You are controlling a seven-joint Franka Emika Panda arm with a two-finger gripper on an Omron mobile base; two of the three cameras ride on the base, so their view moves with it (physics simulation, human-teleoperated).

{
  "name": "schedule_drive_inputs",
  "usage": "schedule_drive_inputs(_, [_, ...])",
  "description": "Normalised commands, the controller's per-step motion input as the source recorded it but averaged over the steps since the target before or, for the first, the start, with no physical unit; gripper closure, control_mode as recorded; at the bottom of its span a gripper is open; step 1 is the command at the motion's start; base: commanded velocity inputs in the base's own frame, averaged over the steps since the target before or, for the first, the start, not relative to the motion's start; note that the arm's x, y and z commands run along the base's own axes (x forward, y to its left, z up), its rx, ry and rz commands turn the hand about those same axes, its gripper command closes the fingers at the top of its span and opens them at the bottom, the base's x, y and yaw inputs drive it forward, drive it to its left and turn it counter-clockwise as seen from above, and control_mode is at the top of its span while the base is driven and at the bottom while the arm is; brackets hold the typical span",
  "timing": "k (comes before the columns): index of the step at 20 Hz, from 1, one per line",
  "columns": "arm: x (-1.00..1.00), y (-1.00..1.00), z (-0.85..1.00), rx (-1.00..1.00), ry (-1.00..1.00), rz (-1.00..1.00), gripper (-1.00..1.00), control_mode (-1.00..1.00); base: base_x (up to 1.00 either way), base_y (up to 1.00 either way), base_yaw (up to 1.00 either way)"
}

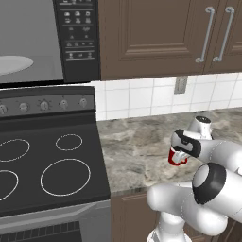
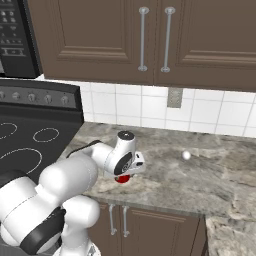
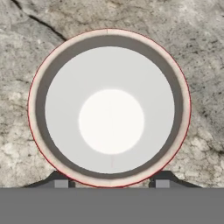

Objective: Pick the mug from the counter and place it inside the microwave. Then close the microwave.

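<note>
The red mug (image 3: pixel 109 107) stands upright on the grey-brown marbled counter (image 1: pixel 137 142), and the hand view looks straight down into its white interior. My gripper (image 3: pixel 111 183) is directly above it, open, with the fingertips (image 3: pixel 61 182) wide apart at the near side of the rim. In the base views only a bit of the red mug (image 1: pixel 177 159) (image 2: pixel 122 179) peeks out under the hand (image 2: pixel 126 162). The microwave (image 1: pixel 28 42) hangs open at the upper left, showing its grey cavity, white turntable plate (image 1: pixel 12 64) and button panel (image 1: pixel 78 33). Its door is out of view.
A black glass stovetop (image 1: pixel 47 160) with white rings lies left of the counter, under the microwave. Dark upper cabinets (image 2: pixel 145 35) hang over the tiled wall. A small white ball (image 2: pixel 186 155) rests on the counter to the right of the hand.
</note>
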Motion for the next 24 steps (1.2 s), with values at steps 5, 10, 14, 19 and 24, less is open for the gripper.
schedule_drive_inputs(5, [0.0, 0.0, 0.0, 0.0, 0.0, 0.0, 1.0, -1.0, 0.0, 0.0, 0.0])
schedule_drive_inputs(10, [0.0, 0.0, 0.0, 0.0, 0.0, 0.0, 1.0, -1.0, 0.0, 0.0, 0.0])
schedule_drive_inputs(14, [0.0, 0.0, 0.03, 0.0, 0.01, 0.0, 1.0, -1.0, 0.0, 0.0, 0.0])
schedule_drive_inputs(19, [0.0, 0.03, 0.37, 0.0, 0.0, 0.0, 1.0, -1.0, 0.0, 0.0, 0.0])
schedule_drive_inputs(24, [-0.11, 0.23, 0.59, 0.0, 0.0, -0.02, 1.0, -1.0, 0.0, 0.0, 0.0])
